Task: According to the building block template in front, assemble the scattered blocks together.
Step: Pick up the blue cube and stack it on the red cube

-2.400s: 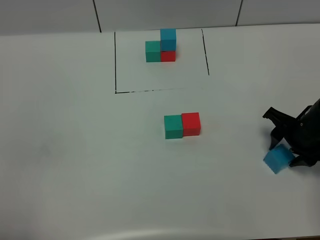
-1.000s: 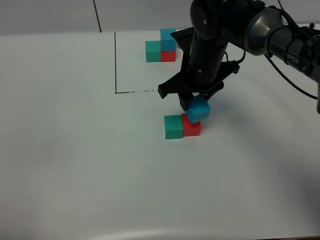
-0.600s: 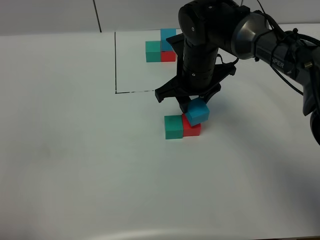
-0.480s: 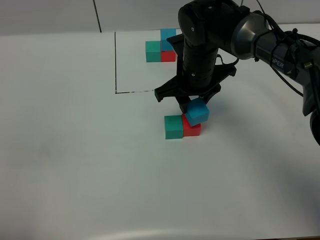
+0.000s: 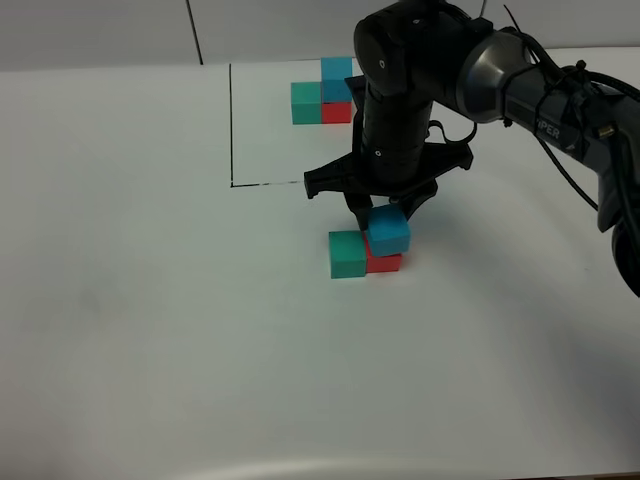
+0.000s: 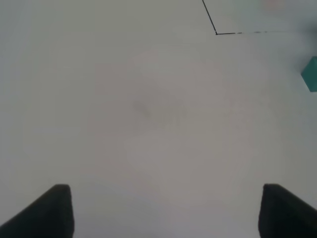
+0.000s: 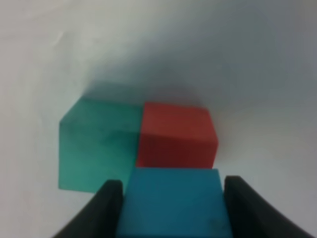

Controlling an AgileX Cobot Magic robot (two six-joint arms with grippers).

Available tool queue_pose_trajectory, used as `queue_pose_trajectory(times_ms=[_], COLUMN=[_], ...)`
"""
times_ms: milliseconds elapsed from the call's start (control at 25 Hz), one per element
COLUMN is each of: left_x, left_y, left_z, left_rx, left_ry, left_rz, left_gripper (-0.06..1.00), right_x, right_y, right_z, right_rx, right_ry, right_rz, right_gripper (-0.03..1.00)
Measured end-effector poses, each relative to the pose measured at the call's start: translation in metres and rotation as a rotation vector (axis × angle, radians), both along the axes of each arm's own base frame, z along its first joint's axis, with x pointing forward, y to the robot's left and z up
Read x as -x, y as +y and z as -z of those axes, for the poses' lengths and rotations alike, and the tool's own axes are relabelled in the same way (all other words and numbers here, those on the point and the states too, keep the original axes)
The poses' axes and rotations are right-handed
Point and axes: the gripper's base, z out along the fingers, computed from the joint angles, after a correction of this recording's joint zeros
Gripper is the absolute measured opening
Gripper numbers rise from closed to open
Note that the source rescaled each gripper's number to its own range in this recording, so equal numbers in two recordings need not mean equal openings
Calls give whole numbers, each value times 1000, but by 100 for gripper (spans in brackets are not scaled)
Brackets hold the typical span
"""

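1. Since the frame half a second before, the sky blue block (image 5: 388, 229) had turned from a tilted, corner-down pose to sit nearly square over the red block (image 5: 384, 260), and the right gripper (image 5: 384, 214) had come slightly lower.
2. Right gripper fingers (image 7: 105, 210) were clamped on two opposite sides of the sky blue block; in the right wrist view the block (image 7: 174, 202) filled the gap between them.
3. Whether the sky blue block rested fully on the red block could not be told.
4. Red block and teal-green block (image 5: 347, 254) stood side by side, touching, on the white worktop (image 5: 150, 320), just outside the faint front side of the black drawn lines (image 5: 231, 120).
5. All three cubes were plain, matte and of like size.
6. Building block template (image 5: 322, 95) stood inside the lines: teal-green beside red, blue on red.
7. Left gripper (image 6: 161, 210) hung over bare worktop, fingers apart and holding nothing.
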Motion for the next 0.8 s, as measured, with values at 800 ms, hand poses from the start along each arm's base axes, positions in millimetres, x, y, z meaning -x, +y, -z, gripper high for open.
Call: queue_pose_trajectory(times_ms=[800], left_x=[0], left_y=[0], left_z=[0], left_rx=[0], left_ry=[0], left_rz=[0], left_gripper=[74], right_x=[-5], right_y=[4], right_z=[13], right_rx=[-21], right_ry=[-10], right_rz=[101], right_gripper=[1])
